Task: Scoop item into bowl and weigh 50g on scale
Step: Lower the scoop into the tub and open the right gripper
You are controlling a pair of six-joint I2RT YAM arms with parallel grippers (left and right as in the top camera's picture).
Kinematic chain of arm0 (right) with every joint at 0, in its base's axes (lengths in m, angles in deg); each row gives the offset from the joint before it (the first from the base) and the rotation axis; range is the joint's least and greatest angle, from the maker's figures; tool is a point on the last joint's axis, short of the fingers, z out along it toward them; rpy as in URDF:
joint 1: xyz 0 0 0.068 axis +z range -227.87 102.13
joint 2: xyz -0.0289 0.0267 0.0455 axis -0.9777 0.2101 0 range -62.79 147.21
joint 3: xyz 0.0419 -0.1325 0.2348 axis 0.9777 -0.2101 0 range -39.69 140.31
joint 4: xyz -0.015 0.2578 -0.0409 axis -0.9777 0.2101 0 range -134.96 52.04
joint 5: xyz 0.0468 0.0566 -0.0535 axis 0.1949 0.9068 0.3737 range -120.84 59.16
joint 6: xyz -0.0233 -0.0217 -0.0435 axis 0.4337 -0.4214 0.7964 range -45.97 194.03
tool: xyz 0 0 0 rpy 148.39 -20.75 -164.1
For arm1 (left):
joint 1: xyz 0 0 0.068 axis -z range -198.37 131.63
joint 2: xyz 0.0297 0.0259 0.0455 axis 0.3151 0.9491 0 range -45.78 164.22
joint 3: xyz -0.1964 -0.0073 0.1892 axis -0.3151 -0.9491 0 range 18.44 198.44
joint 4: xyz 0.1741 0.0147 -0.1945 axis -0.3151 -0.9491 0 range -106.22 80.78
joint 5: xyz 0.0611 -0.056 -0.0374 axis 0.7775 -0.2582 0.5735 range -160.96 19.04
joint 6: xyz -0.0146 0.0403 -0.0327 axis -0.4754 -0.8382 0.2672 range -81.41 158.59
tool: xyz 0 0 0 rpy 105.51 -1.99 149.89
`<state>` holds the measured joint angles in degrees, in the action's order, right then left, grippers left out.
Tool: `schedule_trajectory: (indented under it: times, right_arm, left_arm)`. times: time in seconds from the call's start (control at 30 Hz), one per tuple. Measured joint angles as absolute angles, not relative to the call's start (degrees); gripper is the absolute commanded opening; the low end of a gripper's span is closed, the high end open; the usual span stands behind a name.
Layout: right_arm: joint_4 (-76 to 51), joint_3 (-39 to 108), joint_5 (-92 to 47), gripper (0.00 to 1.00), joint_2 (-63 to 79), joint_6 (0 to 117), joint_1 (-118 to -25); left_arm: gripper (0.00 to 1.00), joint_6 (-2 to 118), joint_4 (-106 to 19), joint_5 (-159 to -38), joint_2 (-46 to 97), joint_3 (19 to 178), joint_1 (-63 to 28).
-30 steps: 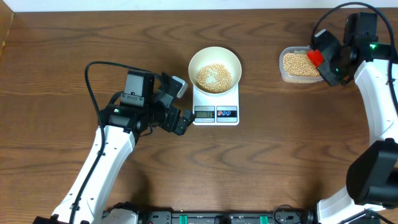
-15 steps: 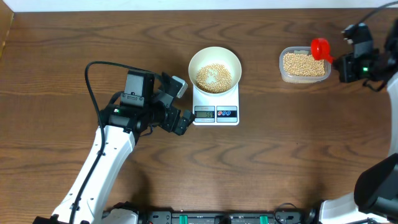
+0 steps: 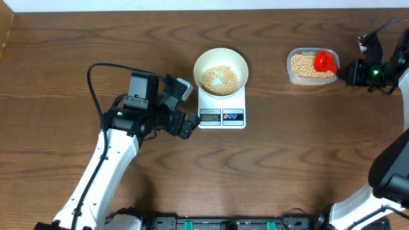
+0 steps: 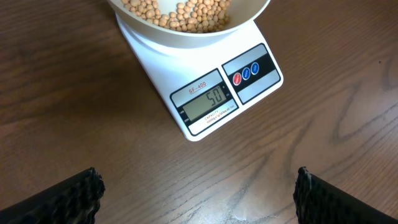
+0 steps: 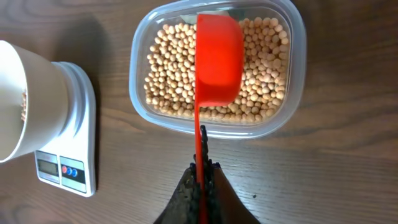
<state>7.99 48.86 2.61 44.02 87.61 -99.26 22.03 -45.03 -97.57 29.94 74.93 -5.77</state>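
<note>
Red scoop [image 5: 219,59] handle vanishes inside right end effector [image 5: 200,171].

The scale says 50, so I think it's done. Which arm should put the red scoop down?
Right. The right tool holds the red scoop by its handle, head over the clear tub of beans. The left tool hangs open and empty near the scale, far from the scoop.
</note>
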Motion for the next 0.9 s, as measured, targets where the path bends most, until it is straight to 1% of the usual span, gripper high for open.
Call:
schedule_trajectory:
  times: [0.03,0.07,0.17,0.23,0.33,0.47,0.67,0.77,0.9]
  right_arm:
    - [8.1,48.9,2.7,0.28,44.0,87.2,-99.3]
    - [8.1,48.9,2.6,0.36,44.0,87.0,-99.3]
    - [8.1,48.9,2.8,0.44,44.0,86.2,-99.3]
    - [8.1,48.9,2.8,0.53,44.0,85.7,-99.4]
    - [8.1,48.9,2.9,0.62,44.0,85.2,-99.8]
    - [8.1,48.9,2.8,0.68,44.0,84.5,-101.1]
    - [8.2,48.9,2.5,0.75,44.0,83.5,-102.4]
    - [9.1,48.9,0.1,0.76,44.0,82.2,-102.7]
    - [11.2,48.9,-2.8,0.82,44.0,81.2,-102.7]
  left_arm:
    - [1.0,22.0,-45.0,-97.6,29.9,74.9,-5.8]
    - [1.0,22.0,-45.0,-97.6,29.9,74.9,-5.8]
    - [1.0,22.0,-45.0,-97.6,29.9,74.9,-5.8]
    - [1.0,22.0,-45.0,-97.6,29.9,74.9,-5.8]
    - [1.0,22.0,-45.0,-97.6,29.9,74.9,-5.8]
    - [1.0,22.0,-45.0,-97.6,29.9,74.9,-5.8]
    - [1.0,22.0,-45.0,-97.6,29.9,74.9,-5.8]
    - [1.0,22.0,-45.0,-97.6,29.9,74.9,-5.8]
    - [1.0,22.0,-45.0,-97.6,29.9,74.9,-5.8]
